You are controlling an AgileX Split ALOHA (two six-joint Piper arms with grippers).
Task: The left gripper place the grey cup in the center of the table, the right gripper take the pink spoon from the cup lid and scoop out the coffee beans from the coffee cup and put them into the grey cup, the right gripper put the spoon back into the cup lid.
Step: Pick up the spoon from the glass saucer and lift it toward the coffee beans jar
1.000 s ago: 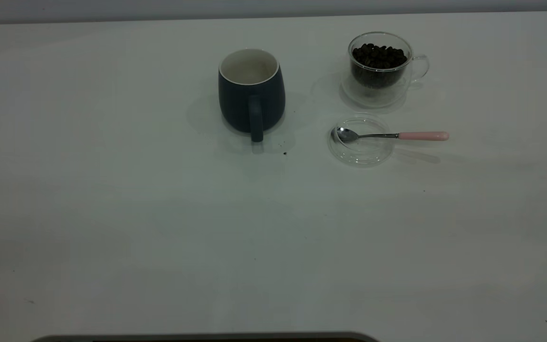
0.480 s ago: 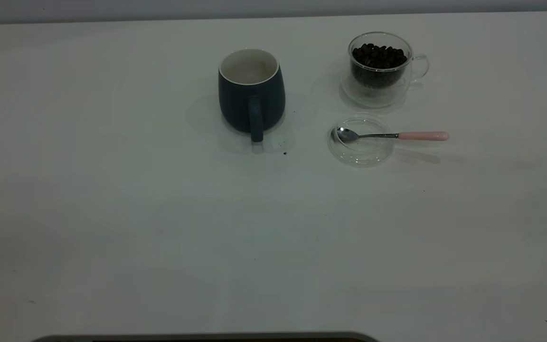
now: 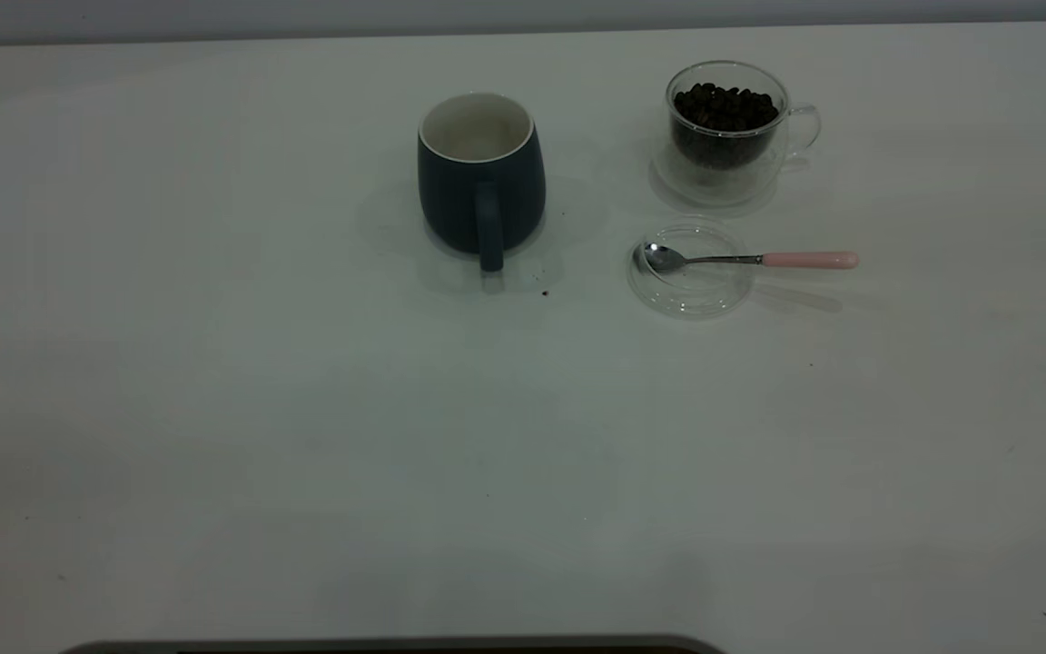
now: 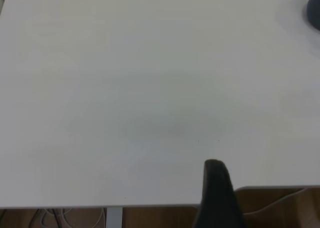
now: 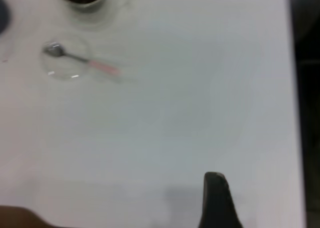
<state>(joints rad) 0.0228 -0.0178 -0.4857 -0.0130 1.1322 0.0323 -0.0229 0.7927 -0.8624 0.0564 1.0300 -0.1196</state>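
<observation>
The grey cup (image 3: 481, 177) stands upright at the table's (image 3: 305, 409) far middle, handle toward the near edge, white inside showing. To its right is the coffee cup (image 3: 727, 154) holding coffee beans (image 3: 725, 107). In front of that lies the cup lid (image 3: 691, 289) with the pink spoon (image 3: 750, 260) resting in it, pink handle pointing right over the rim. Neither arm shows in the exterior view. My left gripper (image 4: 215, 169) hangs at the table's near edge, shut and holding nothing. My right gripper (image 5: 215, 182) is shut over bare table, far from the pink spoon (image 5: 82, 59).
A few dark specks (image 3: 545, 292) lie near the grey cup's handle. The table's near edge (image 4: 150, 206) runs just beside the left gripper, with brown floor below. A dark drop-off (image 5: 306, 88) borders the table on the right arm's side.
None of the cups, the lid or the spoon has moved. Only faint shadows on the table's right and near parts have shifted.
</observation>
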